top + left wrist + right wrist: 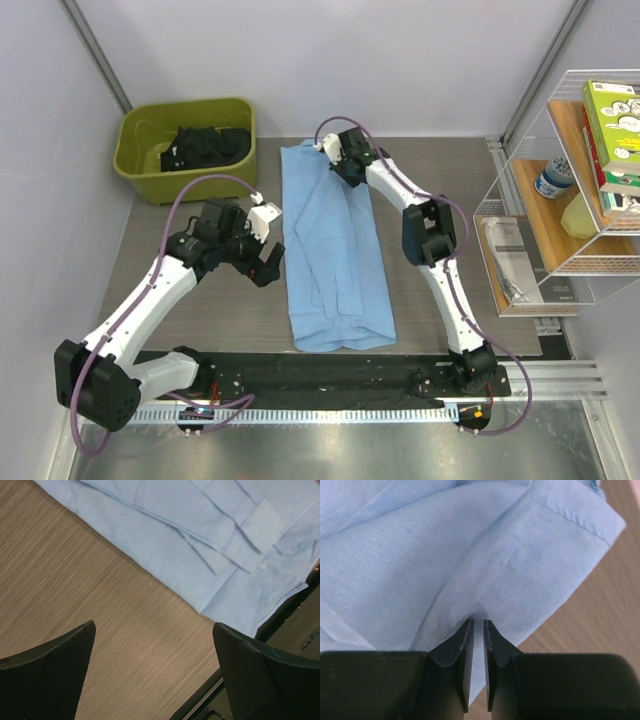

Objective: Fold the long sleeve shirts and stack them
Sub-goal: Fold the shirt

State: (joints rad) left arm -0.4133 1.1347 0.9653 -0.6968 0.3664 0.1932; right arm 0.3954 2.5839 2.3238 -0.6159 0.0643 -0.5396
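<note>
While the shirt (335, 250) is lying folded into a long strip down the middle of the table (230, 310), the left gripper (268, 262) is hovering just beside its left edge, over bare wood, with its jaws spread wide and nothing between them. The right gripper (477, 622) is sitting low at the shirt's far end, its jaws standing narrow with only a thin slit between them. A raised crease of cloth is running into that slit, but I cannot tell whether it is being pinched. A sleeve cuff (260, 522) is lying flat on top of the strip. A green bin (140, 165) is sitting at the far left, holding dark things (205, 148).
</note>
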